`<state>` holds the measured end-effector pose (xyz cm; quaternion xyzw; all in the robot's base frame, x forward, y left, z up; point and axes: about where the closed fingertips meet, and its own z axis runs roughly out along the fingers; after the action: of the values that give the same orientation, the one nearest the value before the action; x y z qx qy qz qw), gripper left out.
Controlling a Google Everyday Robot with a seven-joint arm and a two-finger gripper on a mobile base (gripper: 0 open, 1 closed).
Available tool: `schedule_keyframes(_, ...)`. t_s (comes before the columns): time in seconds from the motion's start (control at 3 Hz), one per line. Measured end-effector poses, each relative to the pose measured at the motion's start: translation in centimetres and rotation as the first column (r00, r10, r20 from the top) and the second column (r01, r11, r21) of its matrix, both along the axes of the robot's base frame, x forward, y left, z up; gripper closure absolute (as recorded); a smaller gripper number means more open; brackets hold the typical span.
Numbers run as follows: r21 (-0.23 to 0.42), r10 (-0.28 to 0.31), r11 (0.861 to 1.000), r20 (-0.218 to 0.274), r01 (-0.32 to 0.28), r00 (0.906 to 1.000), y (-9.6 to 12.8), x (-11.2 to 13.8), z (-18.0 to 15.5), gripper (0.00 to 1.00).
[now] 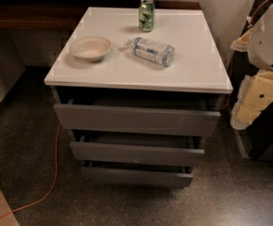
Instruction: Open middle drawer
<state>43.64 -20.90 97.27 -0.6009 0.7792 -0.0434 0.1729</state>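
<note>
The middle drawer (136, 153) is a flat grey front with a small pale scuff at its lower edge. It sits between the wider top drawer (136, 120) and the narrower bottom drawer (136, 177). All three fronts stand out a little from the cabinet, with a dark gap above each. My gripper (255, 100) shows as cream-coloured parts at the right edge of the view. It is beside the cabinet's right side, level with the top drawer, and touches no drawer front.
On the white cabinet top (193, 74) are a pale bowl (90, 48), a plastic bottle (151, 51) lying on its side and an upright green can (146, 14). An orange cable (55, 168) runs across the floor at the left. Dark furniture (268, 140) stands behind my arm at the right.
</note>
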Motion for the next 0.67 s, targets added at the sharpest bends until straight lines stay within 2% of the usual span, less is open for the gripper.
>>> schedule_keyframes(0.67,0.075,-0.021,0.997,-0.006,0.021,0.9998,0.9,-1.0,-6.5,0.0)
